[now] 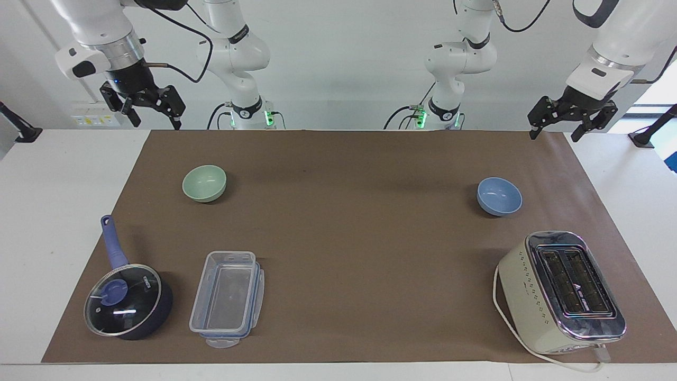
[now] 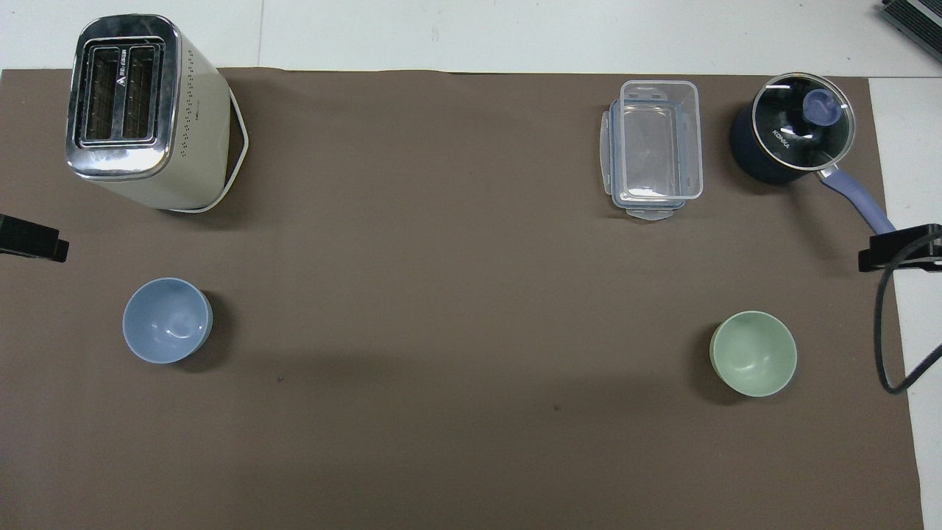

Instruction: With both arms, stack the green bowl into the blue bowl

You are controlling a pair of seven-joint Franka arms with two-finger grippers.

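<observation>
Matte brown mat (image 1: 344, 238) bears round green bowl (image 1: 204, 183), blue bowl (image 1: 499, 196); both pincers apparently released.

A white table (image 1: 63, 211) carries a brown mat (image 1: 349, 238); on it sit the green bowl (image 1: 204, 183), blue bowl (image 1: 499, 196), saucepan (image 1: 128, 300), clear container (image 1: 227, 298) and toaster (image 1: 561, 291).

We are looking from two high cameras. One is facing the robots across the table, taking in both arm bases and the whole brown mat (image 1: 370, 238). The other is looking steeply down from the robots' end, closer in. Both are sharing the mat, the toaster (image 1: 560, 291) and the saucepan (image 2: 791, 136), half a turn apart.
</observation>
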